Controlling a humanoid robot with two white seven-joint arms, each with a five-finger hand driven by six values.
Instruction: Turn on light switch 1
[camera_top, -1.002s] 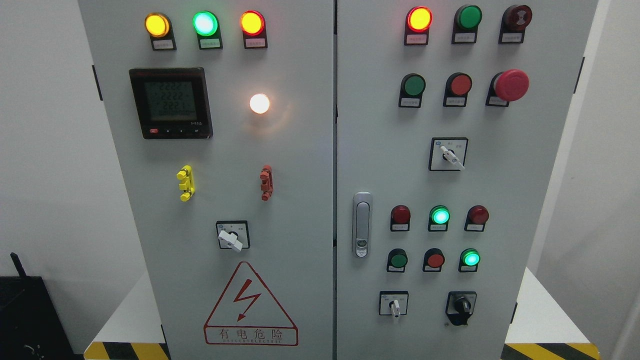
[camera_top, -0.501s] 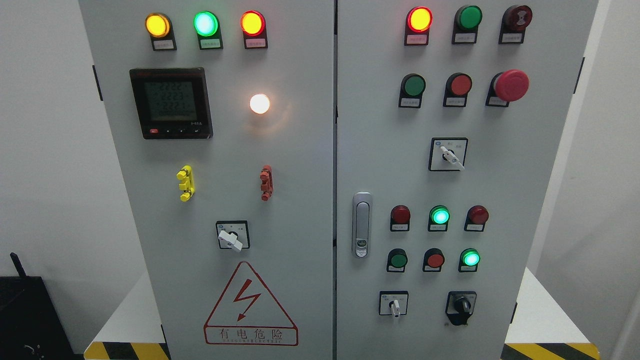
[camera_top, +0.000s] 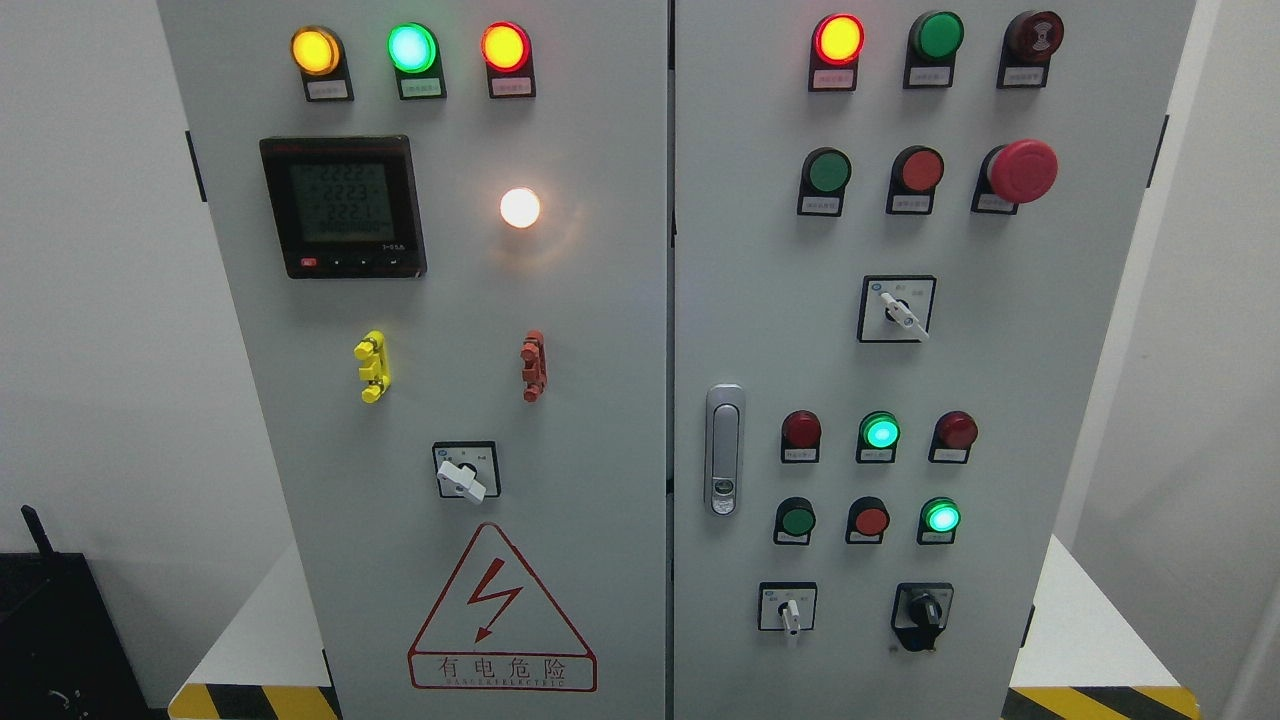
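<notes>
A grey two-door electrical cabinet (camera_top: 600, 330) fills the head view. On the left door a white lamp (camera_top: 520, 207) glows, and below it a white rotary switch (camera_top: 463, 478) points down-right. The right door carries a white rotary switch (camera_top: 902, 314) pointing down-right, a small white selector (camera_top: 790, 612) and a black selector (camera_top: 923, 612) near the bottom. No switch label is readable, so I cannot tell which is light switch 1. Neither hand nor arm is in view.
Lit yellow, green and red lamps (camera_top: 411, 47) top the left door, above a meter display (camera_top: 343, 205). A red mushroom stop button (camera_top: 1022, 170), rows of push buttons and a door handle (camera_top: 723, 448) sit on the right door. The cabinet stands on a white platform (camera_top: 1080, 630) with hazard stripes.
</notes>
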